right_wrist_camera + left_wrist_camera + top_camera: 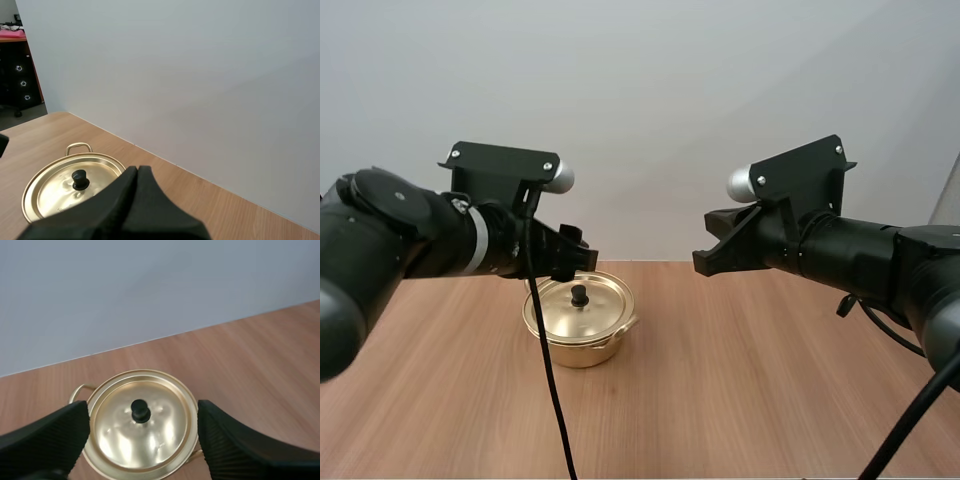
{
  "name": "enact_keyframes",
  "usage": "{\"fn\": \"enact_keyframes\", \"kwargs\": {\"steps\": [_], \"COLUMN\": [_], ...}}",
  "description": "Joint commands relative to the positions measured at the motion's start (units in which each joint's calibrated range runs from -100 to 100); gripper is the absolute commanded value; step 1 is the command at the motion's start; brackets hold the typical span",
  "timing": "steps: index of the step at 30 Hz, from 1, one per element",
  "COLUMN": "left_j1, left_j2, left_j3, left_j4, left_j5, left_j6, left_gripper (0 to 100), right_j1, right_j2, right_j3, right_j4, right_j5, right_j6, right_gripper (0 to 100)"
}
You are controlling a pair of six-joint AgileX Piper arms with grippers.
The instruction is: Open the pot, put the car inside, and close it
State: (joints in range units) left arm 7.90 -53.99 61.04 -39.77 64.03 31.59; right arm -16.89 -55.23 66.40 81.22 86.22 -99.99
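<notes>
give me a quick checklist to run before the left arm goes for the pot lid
1. Gold pot upright on the wooden table: ok.
2. Lid seated on the pot, black knob on top: ok.
3. Left gripper open, with the knob lined up between its fingers in the left wrist view: ok.
4. Left gripper low enough to pinch the knob: not ok, it hovers above the lid.
5. Right gripper shut on nothing and off to the pot's side, apart from the left arm: ok.
</notes>
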Motion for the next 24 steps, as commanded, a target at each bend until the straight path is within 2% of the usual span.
{"fn": "enact_keyframes", "kwargs": {"steps": [1,3,7,10,14,17,20,22,24], "left_j1": [1.46,0.73,-3.4,-6.51,-9.86,-10.42,-10.42,-10.02,-9.28], "left_j2": [-43.46,-42.96,-42.96,-43.07,-43.07,-43.64,-45.24,-46.01,-46.01], "left_j3": [8.76,14.9,23.36,26.39,32.98,36.38,37.14,37.24,37.24], "left_j4": [15.39,16.63,15.9,20.3,25.71,27.49,29.07,29.08,29.18], "left_j5": [-9.28,-19.33,-36.15,-36.16,-36.16,-36.16,-32.12,-32.1,-32.1], "left_j6": [-18.14,-21.58,-21.61,-17.01,-19.71,-26.89,-34.47,-35.6,-35.6], "left_gripper": [100,100,100,100,100,100,100,100,100], "right_j1": [-0.01,-0.07,-0.07,-0.07,-0.07,-0.07,-0.07,-0.07,-0.07], "right_j2": [-1.25,-3.71,-11.0,-17.83,-24.73,-28.64,-31.12,-31.7,-31.84], "right_j3": [0.27,0.4,2.13,4.18,4.45,4.33,4.33,4.33,4.33], "right_j4": [-0.4,-2.01,-6.71,-9.08,-12.75,-19.89,-30.9,-37.61,-44.24], "right_j5": [0.71,1.55,1.55,1.74,1.74,1.74,-0.58,-6.15,-14.64], "right_j6": [-0.01,-0.01,0.76,2.08,8.9,22.15,37.11,47.53,53.68], "right_gripper": [0,0,0,0,0,0,0,0,0]}}
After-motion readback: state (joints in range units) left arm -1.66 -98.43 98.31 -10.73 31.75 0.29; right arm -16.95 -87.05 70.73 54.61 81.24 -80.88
